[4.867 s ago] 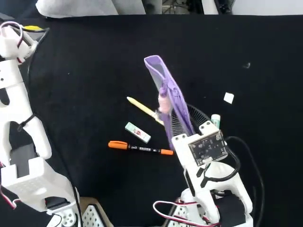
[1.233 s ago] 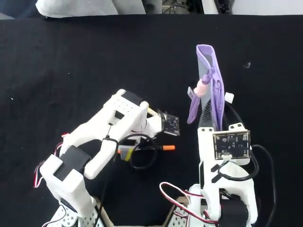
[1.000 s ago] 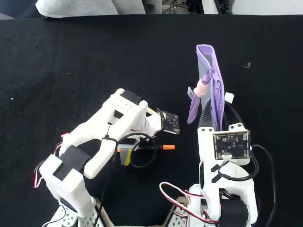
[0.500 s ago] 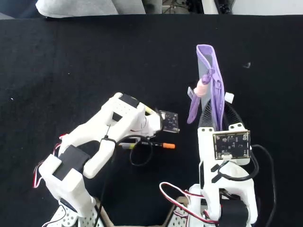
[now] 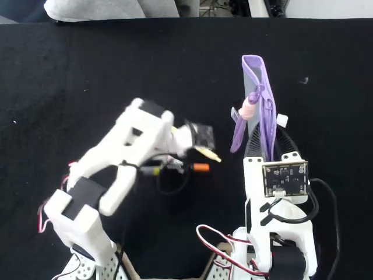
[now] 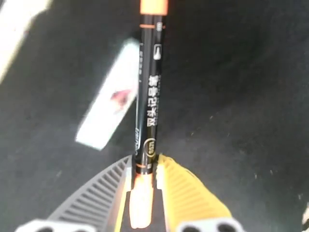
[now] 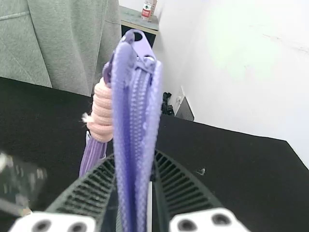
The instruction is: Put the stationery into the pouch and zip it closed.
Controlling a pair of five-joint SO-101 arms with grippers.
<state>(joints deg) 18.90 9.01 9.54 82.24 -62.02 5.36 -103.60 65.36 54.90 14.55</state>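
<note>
My left gripper point(image 6: 145, 164) is shut on a black marker point(image 6: 150, 106) with orange ends, near one end. In the high view the marker's orange cap point(image 5: 200, 167) sticks out from under the left arm, beside the tip of a yellow pencil point(image 5: 208, 154). A white eraser point(image 6: 112, 107) lies below the marker on the black table. My right gripper point(image 7: 135, 166) is shut on the purple pouch point(image 7: 136, 111), held upright, a pink zipper charm point(image 7: 100, 113) hanging at its side. From above, the pouch point(image 5: 257, 96) stands right of the left arm.
A small white piece point(image 5: 282, 121) lies on the black table point(image 5: 87, 76) just right of the pouch. White cloth point(image 5: 93, 9) sits past the far edge. The left arm's body point(image 5: 111, 169) covers the middle-left of the table.
The left arm has come down and swung in toward the middle, and now has the marker in its fingers; the orange cap has shifted up and left. The right arm and pouch have shifted right.
</note>
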